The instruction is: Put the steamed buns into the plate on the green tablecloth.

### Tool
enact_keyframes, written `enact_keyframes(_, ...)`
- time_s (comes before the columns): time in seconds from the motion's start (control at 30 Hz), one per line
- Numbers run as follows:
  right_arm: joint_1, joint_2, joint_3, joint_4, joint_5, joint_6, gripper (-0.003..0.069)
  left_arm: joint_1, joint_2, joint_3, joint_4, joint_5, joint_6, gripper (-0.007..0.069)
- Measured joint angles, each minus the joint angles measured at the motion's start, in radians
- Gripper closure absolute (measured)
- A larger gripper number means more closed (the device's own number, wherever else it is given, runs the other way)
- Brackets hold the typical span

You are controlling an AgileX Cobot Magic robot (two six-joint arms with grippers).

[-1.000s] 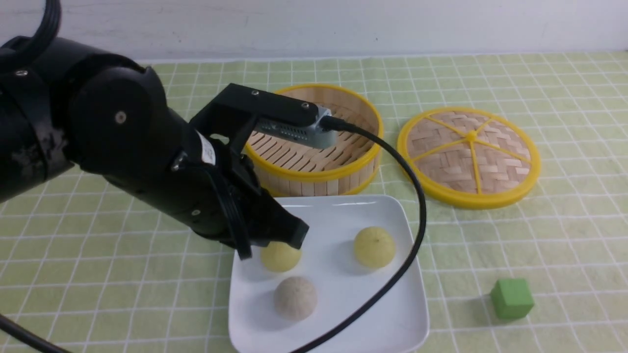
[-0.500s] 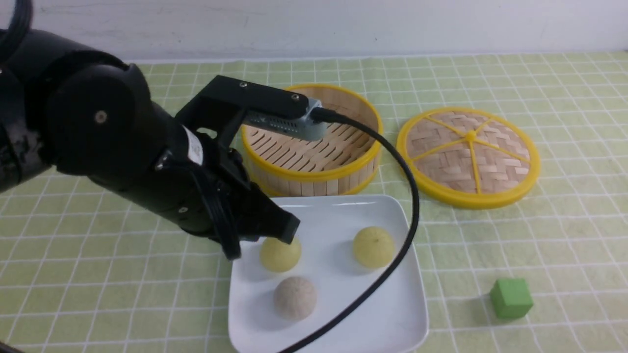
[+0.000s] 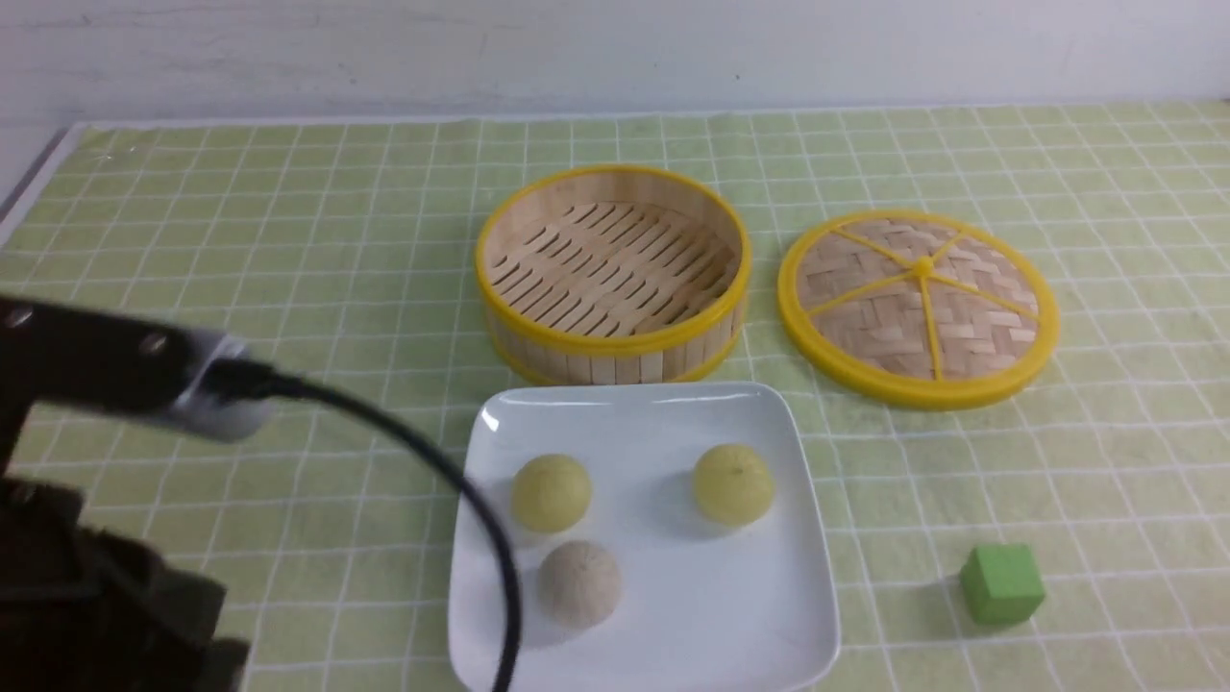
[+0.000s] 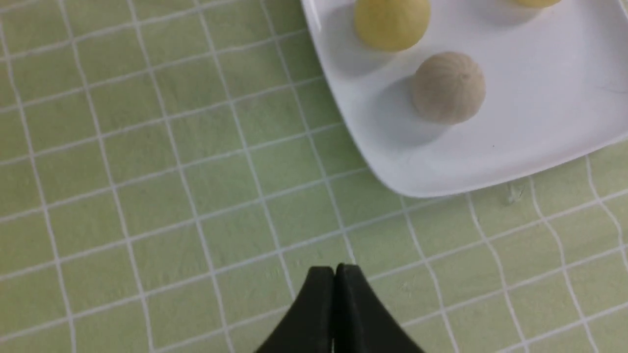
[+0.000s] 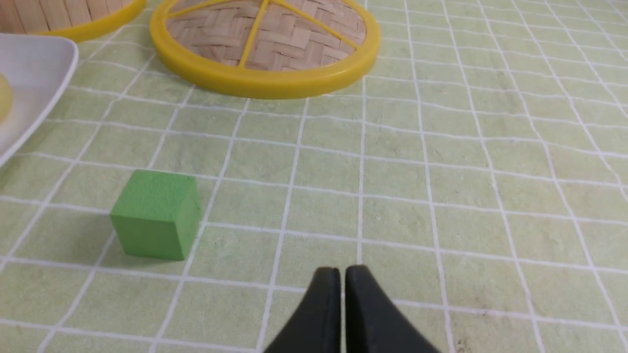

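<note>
While all three steamed buns lie inside the plate (image 3: 788, 538), none touches another: one yellow-green bun (image 3: 551, 493) sits toward the plate's left side, a second yellow-green bun (image 3: 733, 483) toward its right, and the greyish bun (image 3: 579, 582) nearer the robot, close beside the left one. The plate, white and square with rounded corners, rests flat on the green tablecloth (image 3: 288, 240), which covers the desk. Just beyond the plate stands the bamboo steamer basket (image 3: 612, 274), yellow-rimmed and empty. To its right, apart from it, the woven lid (image 3: 918, 306) lies on the cloth. A green cube (image 3: 1002, 583) sits on the cloth to the right of the plate, well clear of its edge.

Left arm (image 3: 86, 538): seen at the lower left of the front view, with its wrist camera and a black cable (image 3: 452, 481) that arcs across the plate's left edge. In the left wrist view, the left tool (image 4: 334, 268) hangs over bare cloth beside the plate's corner, its two tips pressed together with nothing between them.

Right tool (image 5: 342, 270): visible only in the right wrist view, over bare cloth near the cube. Its tips stand nearly together, a narrow slit showing between them, and they hold nothing.
</note>
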Motion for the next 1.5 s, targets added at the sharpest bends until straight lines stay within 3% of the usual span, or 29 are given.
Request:
enact_keyframes(0.1,0.0,0.0,0.0,0.0,0.0,0.0,0.0614,0.0,-0.125,0.099,0.0,-0.061,-0.037,0.0602)
enact_keyframes(0.23,0.0,0.0,0.0,0.0,0.0,0.0,0.061,0.0,-0.296,0.25,0.005,-0.274,-0.142,0.0599)
enact_keyframes(0.27,0.0,0.0,0.0,0.0,0.0,0.0,0.0606,0.0,-0.343,0.314,0.011,-0.398,-0.187,0.0596)
enact_keyframes(0.4,0.0,0.0,0.0,0.0,0.0,0.0,0.06,0.0,-0.4,0.411,0.02,-0.615,-0.232,0.059)
enact_keyframes(0.53,0.0,0.0,0.0,0.0,0.0,0.0,0.0596,0.0,-0.404,0.453,0.023,-0.671,-0.237,0.0589)
enact_keyframes(0.8,0.0,0.0,0.0,0.0,0.001,0.0,0.0587,0.0,-0.408,0.468,0.026,-0.631,-0.238,0.0585)
enact_keyframes(0.97,0.0,0.0,0.0,0.0,0.001,0.0,0.0578,0.009,-0.408,0.491,0.025,-0.651,-0.136,0.0578)
enact_keyframes(1.0,0.0,0.0,0.0,0.0,0.001,0.0,0.0576,0.036,-0.408,0.515,0.009,-0.681,-0.04,0.0576)
enact_keyframes(1.03,0.0,0.0,0.0,0.0,0.001,0.0,0.0575,0.041,-0.408,0.519,0.005,-0.681,-0.04,0.0576)
enact_keyframes(1.07,0.0,0.0,0.0,0.0,0.001,0.0,0.0574,0.085,-0.408,0.548,-0.025,-0.721,0.051,0.0575)
enact_keyframes(1.17,0.0,0.0,0.0,0.0,0.001,0.0,0.057,0.222,-0.446,0.625,-0.087,-0.77,0.162,0.0572)
enact_keyframes(1.5,0.0,0.0,0.0,0.0,0.001,0.0,0.0559,0.631,-0.703,0.775,-0.052,-0.702,0.197,0.0564)
